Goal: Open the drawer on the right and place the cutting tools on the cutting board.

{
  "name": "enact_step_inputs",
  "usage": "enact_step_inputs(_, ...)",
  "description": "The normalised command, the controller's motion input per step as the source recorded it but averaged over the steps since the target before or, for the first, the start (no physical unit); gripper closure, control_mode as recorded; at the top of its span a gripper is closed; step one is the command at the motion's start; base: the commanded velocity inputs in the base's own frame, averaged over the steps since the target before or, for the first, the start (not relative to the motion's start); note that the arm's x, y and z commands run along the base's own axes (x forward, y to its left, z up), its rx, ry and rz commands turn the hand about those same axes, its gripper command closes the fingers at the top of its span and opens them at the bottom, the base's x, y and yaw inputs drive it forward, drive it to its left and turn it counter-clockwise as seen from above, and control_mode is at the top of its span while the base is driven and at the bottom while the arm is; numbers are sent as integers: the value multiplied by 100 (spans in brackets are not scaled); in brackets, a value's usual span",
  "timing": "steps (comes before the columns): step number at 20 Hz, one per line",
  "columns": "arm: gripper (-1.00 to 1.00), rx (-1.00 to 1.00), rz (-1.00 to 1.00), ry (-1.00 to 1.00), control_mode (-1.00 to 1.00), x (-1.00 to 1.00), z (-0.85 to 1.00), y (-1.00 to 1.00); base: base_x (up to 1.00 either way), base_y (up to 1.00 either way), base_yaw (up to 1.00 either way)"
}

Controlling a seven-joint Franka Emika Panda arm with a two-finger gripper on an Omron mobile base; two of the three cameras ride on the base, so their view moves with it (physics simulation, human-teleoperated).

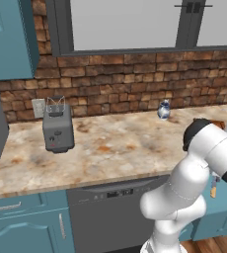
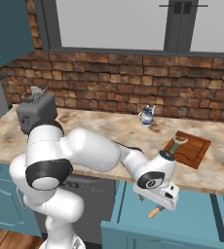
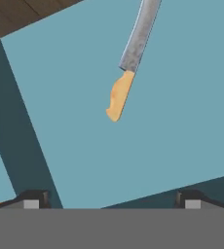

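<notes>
Currently the peeler [image 2: 178,142] already lies on the cutting board [image 2: 194,151], so I judge the knife step is in hand. Left of the board on the marbled stone desk [image 2: 104,129] stands a boxy grey toaster [image 2: 35,113], then a small glazed blue-white jug [image 2: 146,116]. Below and left of the board, the tool [image 2: 158,197] hangs over the open drawer [image 2: 196,216], jaws fully apart and empty. The knife [image 3: 131,61], dull steel blade and smooth tan handle, lies flat on the drawer's matte teal floor. Next: descend, centre on the handle, close.
</notes>
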Motion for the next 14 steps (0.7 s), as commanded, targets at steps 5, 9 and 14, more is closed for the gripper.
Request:
enact_step_inputs(5,-100,0,2,-1,-100,0,-49,0,0,0,0)
enact_step_inputs(9,-100,0,0,-10,-100,9,-31,0,0,0,0)
enact_step_inputs(14,-100,0,0,-13,-100,10,-12,0,0,0,0)
